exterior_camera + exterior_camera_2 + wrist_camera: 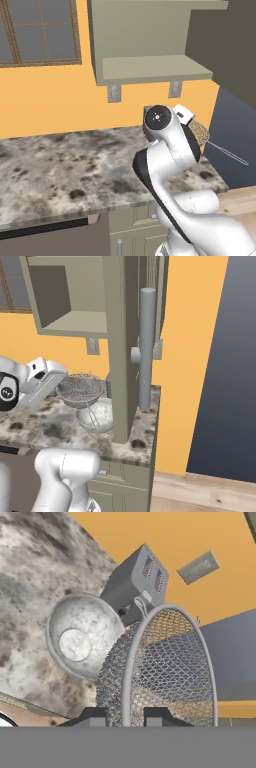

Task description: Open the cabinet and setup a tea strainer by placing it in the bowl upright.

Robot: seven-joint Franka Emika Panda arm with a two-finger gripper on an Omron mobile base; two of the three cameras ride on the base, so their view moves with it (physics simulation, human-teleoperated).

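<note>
The gripper (pixel 125 714) pinches the rim of the tea strainer (pixel 165 667), a round cup of grey wire mesh.

From the right, the strainer hangs just above the pale bowl (pixel 97 415) on the counter (pixel 45 428), beside the open cabinet (pixel 117 346); the left base view shows its thin handle.

Orange wall (pixel 60 95), wood-framed window (pixel 40 30), mottled stone counter (pixel 60 170), wooden floor (pixel 200 491).
</note>
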